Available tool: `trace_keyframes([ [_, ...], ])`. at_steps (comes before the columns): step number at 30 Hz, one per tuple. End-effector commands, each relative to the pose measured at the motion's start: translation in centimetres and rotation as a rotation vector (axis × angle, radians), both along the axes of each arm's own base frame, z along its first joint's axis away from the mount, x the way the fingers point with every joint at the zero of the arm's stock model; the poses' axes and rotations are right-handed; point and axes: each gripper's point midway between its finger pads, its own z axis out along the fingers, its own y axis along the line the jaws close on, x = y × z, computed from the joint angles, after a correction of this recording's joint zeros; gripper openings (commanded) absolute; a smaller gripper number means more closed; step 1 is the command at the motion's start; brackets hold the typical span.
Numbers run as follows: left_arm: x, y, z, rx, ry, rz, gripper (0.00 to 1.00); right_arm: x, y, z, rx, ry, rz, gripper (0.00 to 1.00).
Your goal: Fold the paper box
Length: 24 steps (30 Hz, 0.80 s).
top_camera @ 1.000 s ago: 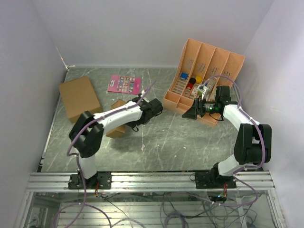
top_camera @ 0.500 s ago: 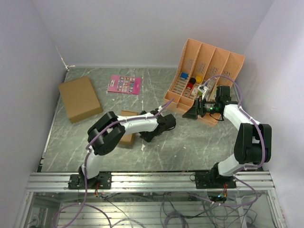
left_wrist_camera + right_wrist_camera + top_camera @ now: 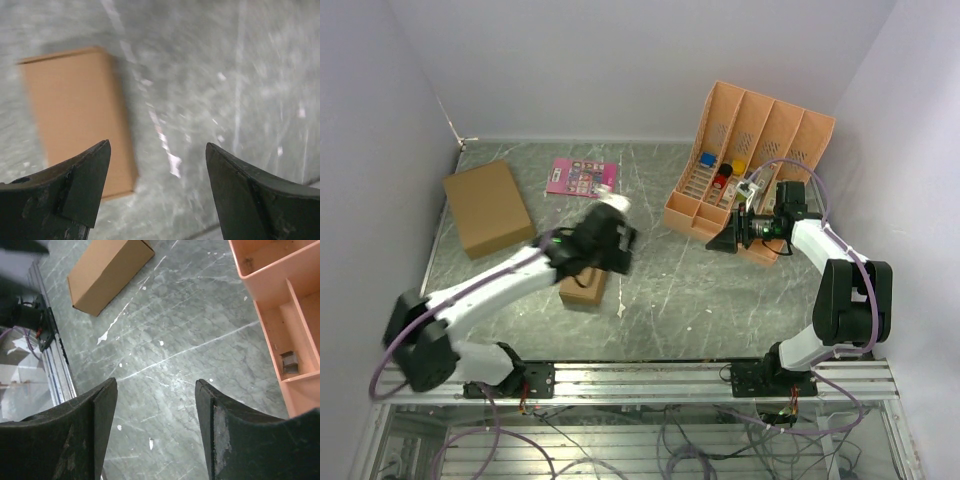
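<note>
Far left, a larger cardboard box (image 3: 487,207) lies flat; it is not the workpiece. The paper box (image 3: 582,289), a small oblong carton, lies flat on the table (image 3: 670,300), partly beneath the left arm.

Left gripper (image 3: 157,150): fingers spread, nothing between them. The carton sits off to the left-finger side, not centred.

Right gripper (image 3: 154,385): fingers spread, empty, near the orange organizer (image 3: 750,160) and well apart from the carton.

Hazard: descending at this offset would likely put one finger on the carton's top, denting the thin card or skidding it across the smooth stone.
</note>
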Motion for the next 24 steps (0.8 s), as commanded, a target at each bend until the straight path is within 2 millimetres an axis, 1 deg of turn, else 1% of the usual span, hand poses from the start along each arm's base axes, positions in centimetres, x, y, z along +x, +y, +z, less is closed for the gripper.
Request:
trace_keyframes([
  [1,4.0,4.1,3.4,-0.419,-0.035,0.119,0.86,-0.2,0.5,1.2,0.019,-0.066,0.051,0.60],
  [2,4.9,6.1,3.7,-0.465,-0.050,0.169,0.86,-0.2,0.5,1.2,0.020,-0.070,0.052,0.57],
  [3,5.1,7.8,2.9,-0.496,-0.035,0.206,0.85,-0.2,0.6,1.2,0.018,-0.074,0.055,0.54],
  [5,5.7,10.3,2.4,-0.578,-0.015,0.261,0.85,-0.3,0.8,1.2,0.010,-0.086,0.064,0.48],
  [7,6.0,11.5,2.1,-0.682,0.007,0.272,0.83,-0.3,0.9,1.2,-0.005,-0.105,0.070,0.44],
  [9,5.9,12.0,2.5,-0.793,0.018,0.265,0.83,-0.2,0.9,1.5,-0.025,-0.131,0.076,0.42],
  [11,6.0,12.7,3.2,-0.864,-0.015,0.275,0.84,0.1,0.5,1.6,-0.075,-0.167,0.074,0.42],
  [13,6.2,13.7,4.5,-0.901,-0.082,0.292,0.86,1.1,-0.2,2.7,-0.139,-0.240,0.068,0.43],
  [15,6.5,15.2,5.3,-0.889,-0.130,0.338,0.87,2.1,-1.1,4.2,-0.212,-0.316,0.054,0.45],
  [16,6.6,15.7,6.0,-0.881,-0.156,0.342,0.88,2.8,-1.7,5.3,-0.258,-0.360,0.037,0.47],
  [17,6.7,15.9,7.1,-0.882,-0.181,0.333,0.89,3.5,-2.3,6.7,-0.303,-0.418,0.024,0.51],
  [18,6.6,15.8,8.5,-0.890,-0.205,0.307,0.89,4.4,-2.9,8.7,-0.352,-0.487,0.002,0.56],
  [19,6.5,15.6,10.0,-0.902,-0.231,0.272,0.90,5.0,-3.6,10.6,-0.399,-0.553,-0.017,0.64],
  [20,6.3,15.4,12.0,-0.914,-0.270,0.228,0.90,5.5,-4.1,12.7,-0.441,-0.628,-0.030,0.76],
  [21,6.0,15.2,14.0,-0.922,-0.312,0.191,0.92,5.7,-4.5,14.7,-0.471,-0.700,-0.029,0.92],
  [22,5.8,15.3,16.3,-0.929,-0.368,0.168,0.95,6.0,-4.8,16.9,-0.486,-0.762,-0.046,0.99],
  [23,5.4,15.5,18.5,-0.932,-0.428,0.154,1.00,6.3,-5.1,19.0,-0.492,-0.799,-0.088,1.00],
  [24,5.1,15.7,20.7,-0.931,-0.489,0.148,0.95,6.4,-5.2,21.2,-0.476,-0.826,-0.130,1.00],
])
